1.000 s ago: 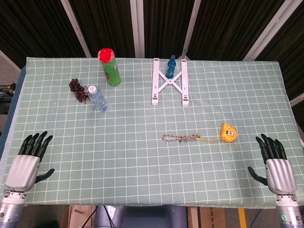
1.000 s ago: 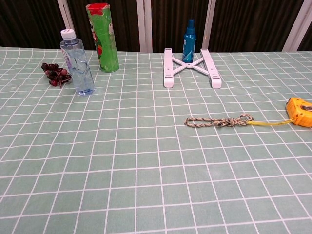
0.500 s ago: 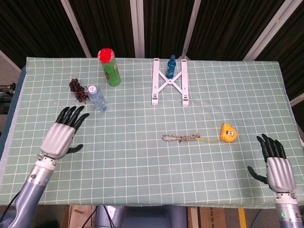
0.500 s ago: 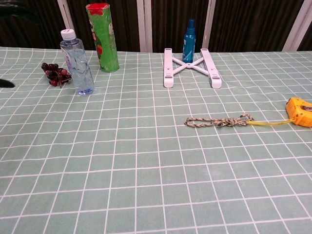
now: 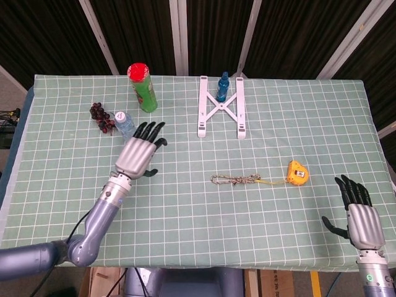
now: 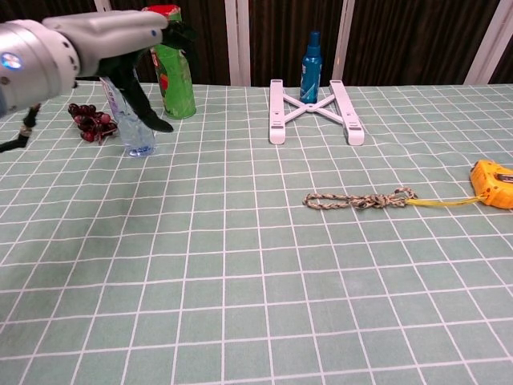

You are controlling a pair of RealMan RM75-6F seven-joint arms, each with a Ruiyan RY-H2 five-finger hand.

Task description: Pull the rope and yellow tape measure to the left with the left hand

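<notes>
A braided rope [image 5: 235,179] [image 6: 357,199] lies right of the table's middle, joined by a yellow tape strip to the yellow tape measure [image 5: 296,172] [image 6: 492,181] on its right. My left hand [image 5: 137,153] [image 6: 112,36] hovers open above the table left of the rope, fingers spread, holding nothing. A wide gap separates it from the rope's left end. My right hand [image 5: 359,213] hovers open at the table's front right corner, away from the tape measure.
A clear water bottle [image 5: 125,122] [image 6: 128,112], dark grapes [image 5: 102,117] [image 6: 90,119] and a green can with red lid [image 5: 142,86] [image 6: 170,60] stand at the back left. A white folding stand [image 5: 221,106] [image 6: 314,108] and a blue spray bottle [image 5: 223,86] [image 6: 312,56] sit at the back middle.
My left arm has swung from the front left corner up and to the right, now hovering beside the water bottle. The right hand, rope and tape measure have stayed put.
</notes>
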